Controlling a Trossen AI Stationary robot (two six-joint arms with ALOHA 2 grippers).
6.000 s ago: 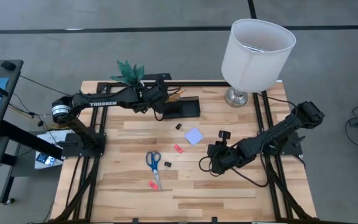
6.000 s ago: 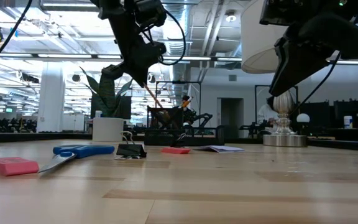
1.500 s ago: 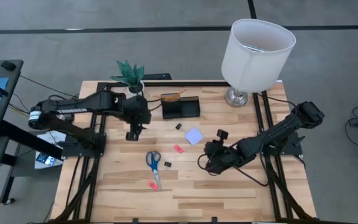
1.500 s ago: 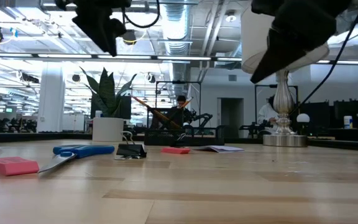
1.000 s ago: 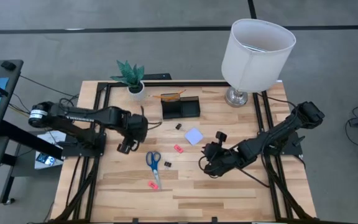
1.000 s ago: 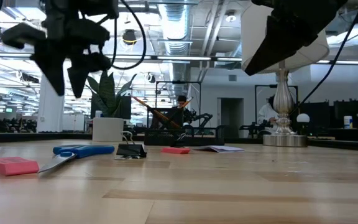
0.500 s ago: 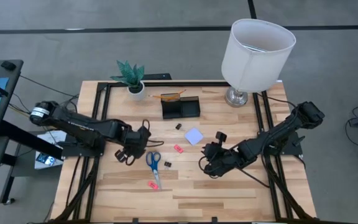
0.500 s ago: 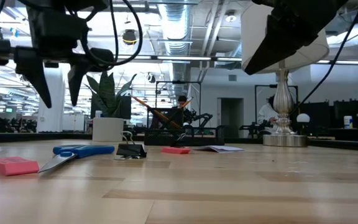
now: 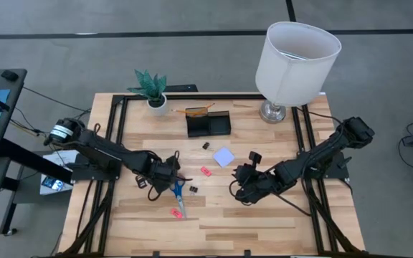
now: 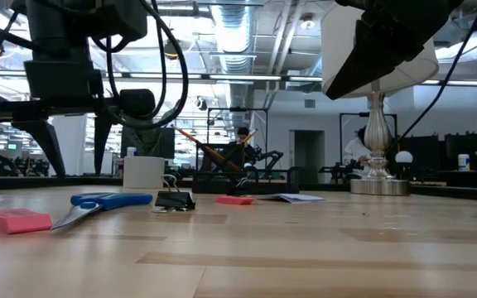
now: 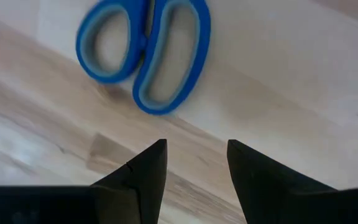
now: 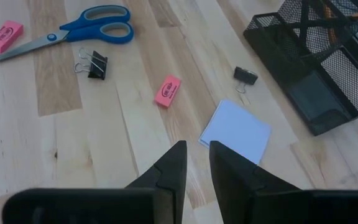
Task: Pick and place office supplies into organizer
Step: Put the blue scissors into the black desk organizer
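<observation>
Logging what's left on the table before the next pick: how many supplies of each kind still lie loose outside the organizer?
Blue-handled scissors: 1
Pink rectangular erasers: 2
Small black binder clips: 2
Pale lavender square note pad: 1
Total: 6 loose on the wooden table, outside the black mesh organizer.

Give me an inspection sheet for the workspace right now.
Surface: wooden table, slatted, bare toward the front.
Job's things: blue scissors, two pink erasers, two black clips and note pad loose; organizer at the back holds two orange pencils.
Clutter: lamp, potted plant.
Grippers: left gripper open, just short of the scissor handles; right gripper nearly shut, empty, raised near the note pad.
Cables: black loop by the right arm.
Surroundings: a person far behind the table.
</observation>
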